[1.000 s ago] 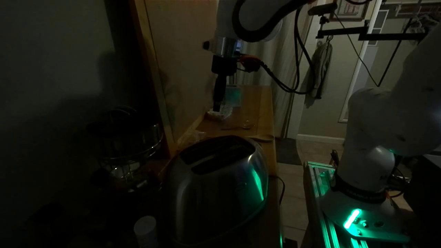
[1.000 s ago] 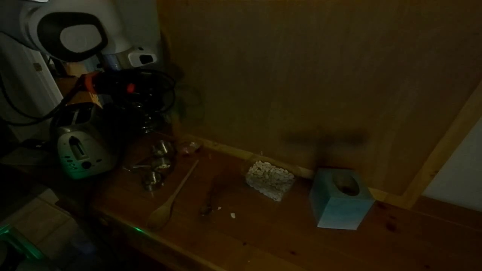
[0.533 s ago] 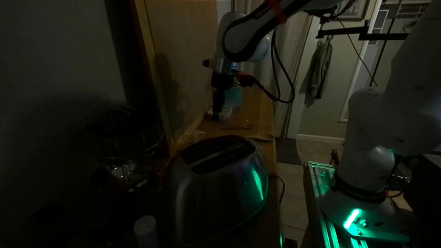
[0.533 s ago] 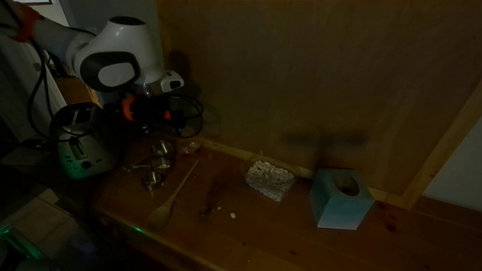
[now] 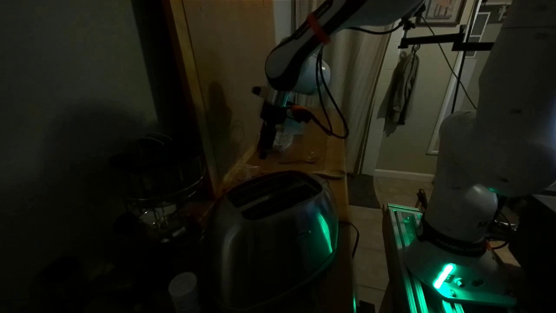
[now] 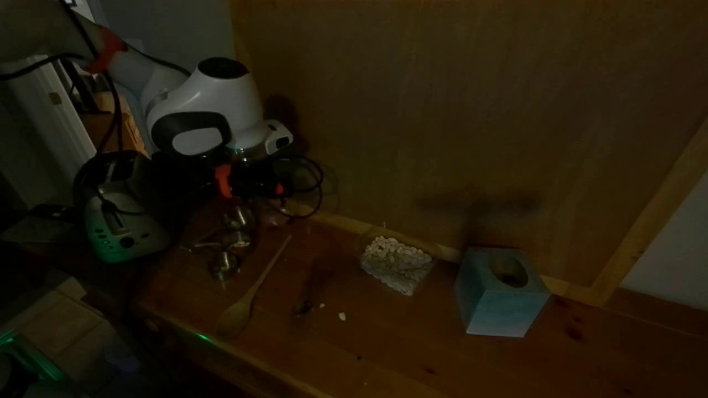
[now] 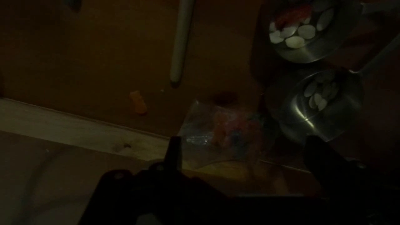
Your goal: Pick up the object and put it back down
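My gripper [image 7: 243,139] is open and empty in the wrist view, its two dark fingers wide apart. A clear plastic bag [image 7: 225,131] with red, orange and blue pieces lies on the wooden table against the board's base strip. In the wrist view the bag shows between the fingertips, with the gripper above it. The bag also shows in both exterior views [image 5: 243,172] [image 6: 276,218], partly behind the arm's cables in one of them. In an exterior view the gripper [image 5: 263,154] points down close to the board. The scene is very dark.
Metal measuring cups [image 7: 322,109] with white pieces stand right beside the bag. A wooden spoon [image 6: 240,312], a tub of white pieces [image 6: 397,265] and a blue tissue box [image 6: 500,307] are on the table. A toaster [image 5: 278,248] and the upright board [image 6: 442,110] stand close. A small orange piece [image 7: 138,102] lies nearby.
The arm has come down and towards the board. In the exterior views the gripper has lowered and moved nearer the bag. The table objects have not moved.
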Controlling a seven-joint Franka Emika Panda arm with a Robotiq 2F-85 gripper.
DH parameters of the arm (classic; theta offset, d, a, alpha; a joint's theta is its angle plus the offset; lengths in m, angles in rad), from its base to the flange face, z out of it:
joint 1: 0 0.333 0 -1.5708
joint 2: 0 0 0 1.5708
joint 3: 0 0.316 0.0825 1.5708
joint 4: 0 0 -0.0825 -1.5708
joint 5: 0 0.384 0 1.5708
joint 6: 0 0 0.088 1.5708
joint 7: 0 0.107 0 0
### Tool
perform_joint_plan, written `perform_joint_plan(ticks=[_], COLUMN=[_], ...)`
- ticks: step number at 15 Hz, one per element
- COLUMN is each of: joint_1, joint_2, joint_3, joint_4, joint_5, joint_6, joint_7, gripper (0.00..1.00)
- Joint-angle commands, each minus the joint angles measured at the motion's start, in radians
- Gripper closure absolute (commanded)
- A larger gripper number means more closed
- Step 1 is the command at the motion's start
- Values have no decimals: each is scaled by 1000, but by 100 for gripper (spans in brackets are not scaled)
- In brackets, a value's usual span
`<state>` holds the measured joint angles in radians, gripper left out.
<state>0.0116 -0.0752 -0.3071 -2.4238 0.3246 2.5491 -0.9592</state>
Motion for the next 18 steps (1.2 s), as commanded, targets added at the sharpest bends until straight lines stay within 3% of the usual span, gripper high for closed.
perform_joint_plan(ticks=[1, 3, 8, 9, 14, 18], joint_1=[-46, -46, -95, -69, -85, -106], joint_2=[6, 7, 112, 131, 225, 293], joint_3=[47, 48, 52, 21, 32, 52], joint_4=[5, 8, 56, 59, 103, 159], joint_5=[6, 7, 108, 138, 269, 415], joint_6=[-3, -3, 133, 155, 194, 206], joint_7=[-1, -1, -42, -56, -119, -243], gripper=[0, 0, 0, 0, 0, 0])
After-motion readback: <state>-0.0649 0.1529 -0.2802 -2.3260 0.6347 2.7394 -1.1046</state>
